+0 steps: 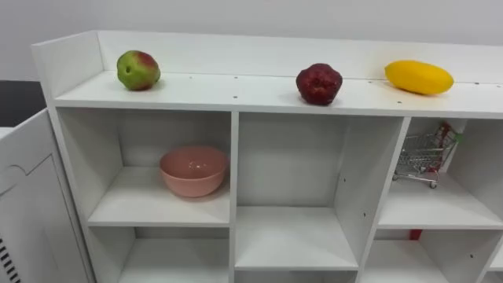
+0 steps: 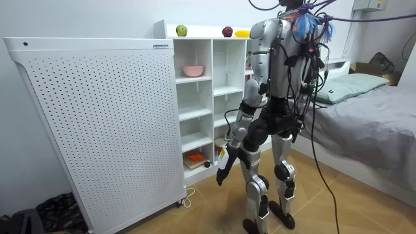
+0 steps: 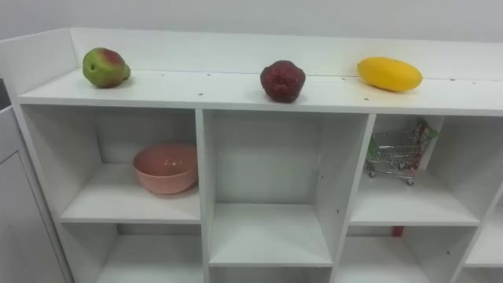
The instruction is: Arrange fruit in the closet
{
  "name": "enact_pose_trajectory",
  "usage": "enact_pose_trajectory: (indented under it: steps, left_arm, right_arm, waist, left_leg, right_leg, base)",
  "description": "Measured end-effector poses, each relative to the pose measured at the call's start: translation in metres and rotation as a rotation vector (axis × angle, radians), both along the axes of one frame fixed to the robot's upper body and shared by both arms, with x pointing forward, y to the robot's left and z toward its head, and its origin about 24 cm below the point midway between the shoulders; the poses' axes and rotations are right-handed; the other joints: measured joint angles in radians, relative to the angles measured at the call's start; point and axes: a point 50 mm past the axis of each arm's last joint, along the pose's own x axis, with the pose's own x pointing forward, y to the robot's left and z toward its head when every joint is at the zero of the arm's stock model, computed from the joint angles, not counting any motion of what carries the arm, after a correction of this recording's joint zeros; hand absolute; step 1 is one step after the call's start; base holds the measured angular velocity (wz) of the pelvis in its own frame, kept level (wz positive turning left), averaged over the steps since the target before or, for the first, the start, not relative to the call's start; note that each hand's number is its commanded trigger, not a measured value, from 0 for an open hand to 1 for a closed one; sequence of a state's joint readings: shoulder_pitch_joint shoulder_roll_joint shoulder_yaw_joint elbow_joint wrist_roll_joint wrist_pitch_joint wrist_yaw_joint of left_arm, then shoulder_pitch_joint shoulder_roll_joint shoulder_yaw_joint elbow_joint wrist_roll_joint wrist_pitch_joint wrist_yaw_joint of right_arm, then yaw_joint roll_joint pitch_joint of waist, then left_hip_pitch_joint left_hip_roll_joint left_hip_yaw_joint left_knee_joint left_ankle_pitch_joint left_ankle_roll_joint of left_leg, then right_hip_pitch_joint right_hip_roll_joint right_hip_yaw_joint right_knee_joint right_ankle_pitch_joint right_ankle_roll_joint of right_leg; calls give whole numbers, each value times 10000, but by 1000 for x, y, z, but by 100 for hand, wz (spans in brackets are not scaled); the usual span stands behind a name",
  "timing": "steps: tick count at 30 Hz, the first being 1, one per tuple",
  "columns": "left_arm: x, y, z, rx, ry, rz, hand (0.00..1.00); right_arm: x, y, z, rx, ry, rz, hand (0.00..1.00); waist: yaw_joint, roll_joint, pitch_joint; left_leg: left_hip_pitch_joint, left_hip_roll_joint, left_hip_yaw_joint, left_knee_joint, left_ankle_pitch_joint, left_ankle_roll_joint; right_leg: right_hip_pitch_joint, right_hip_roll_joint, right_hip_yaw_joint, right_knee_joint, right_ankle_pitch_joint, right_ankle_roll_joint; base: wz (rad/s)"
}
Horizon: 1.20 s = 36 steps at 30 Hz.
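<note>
Three fruits lie apart on the top board of a white open-shelf closet. A green-and-red apple is at the left, a dark red fruit near the middle, and a yellow mango at the right. In the room view I stand upright facing the closet, close to it. My left hand hangs low beside my thigh with relaxed fingers, holding nothing.
A pink bowl sits in the upper left compartment and a small wire shopping cart in the upper right one. A tall perforated white panel stands left of the closet. A bed lies to my right.
</note>
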<state>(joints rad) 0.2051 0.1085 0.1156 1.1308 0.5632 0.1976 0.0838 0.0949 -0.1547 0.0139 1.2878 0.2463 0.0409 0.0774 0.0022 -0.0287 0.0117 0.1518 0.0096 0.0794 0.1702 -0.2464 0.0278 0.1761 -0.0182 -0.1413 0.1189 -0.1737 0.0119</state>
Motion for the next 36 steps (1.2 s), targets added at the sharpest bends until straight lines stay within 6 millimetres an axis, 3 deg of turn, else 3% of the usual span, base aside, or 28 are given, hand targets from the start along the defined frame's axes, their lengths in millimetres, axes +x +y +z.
enact_pose_trajectory:
  steps: [9, 15, 24, 25, 26, 28, 32, 34, 36]
  left_arm:
    - [2, 0, 0, -17, -64, -17, 0]
    - [2, 0, 0, -51, -232, 0, 0]
    - [8, 2, 2, 353, -891, 79, 0]
    - [10, 2, 2, 349, -983, 82, 0]
    - [10, 2, 2, 347, -1033, 99, 0]
    - [12, 4, 3, 376, -1257, 144, 0]
    - [16, 10, 5, 683, -1795, 392, 0]
    - [14, 11, 6, 911, -1916, 382, 0]
    - [13, 12, 7, 1095, -2026, 362, 0]
  right_arm:
    - [3, 0, 0, -70, -54, 186, 0]
    - [0, 0, 0, -167, -64, -524, 0]
    - [-2, -9, 2, -967, -118, -2378, 0]
    - [4, -13, 4, -1209, -396, -2665, 0]
    - [10, -16, 6, -1332, -656, -2852, 0]
    - [41, -25, 15, -1774, -1900, -3823, 0]
    - [87, -36, 38, -2630, -3786, -4174, 0]
    - [122, -41, 67, -3224, -5654, -4309, 0]
    - [141, -44, 88, -3578, -6902, -4430, 0]
  waist:
    - [8, -8, -5]
    - [10, 2, -107]
    - [-10, -52, -77]
    - [-54, -134, -110]
    - [-98, -107, -87]
    - [-251, -88, -58]
    - [-282, -131, -60]
    - [-192, -46, -73]
    - [-210, 27, -108]
  left_leg:
    - [-23, -1, -13, -1, 0, 0]
    - [75, -36, -1, 51, 4, -3]
    - [177, -8, 27, 2, -2, 4]
    - [189, -32, 27, 2, -1, 4]
    - [190, -35, 26, -1, -1, 4]
    - [175, -40, 28, 0, 0, 6]
    - [163, -38, 85, -8, 0, 6]
    - [141, -27, 262, 8, 3, 8]
    - [164, -36, 262, 0, 3, 8]
  right_leg:
    - [-10, -1, 14, 7, 0, 0]
    - [76, 7, 26, 11, 0, 0]
    - [126, 31, 266, 42, 0, -1]
    - [126, 27, 273, 75, 0, -1]
    - [121, 27, 271, 88, 0, -1]
    - [33, 27, 279, 174, 2, -3]
    - [-100, 33, 349, 221, 8, -12]
    - [-227, 60, 543, 329, 7, -12]
    - [-252, 62, 574, 313, 7, -11]
  base:
    - [0]
    - [0]
    - [-4]
    - [0]
    - [0]
    - [-6]
    - [-7]
    - [-26]
    - [-8]
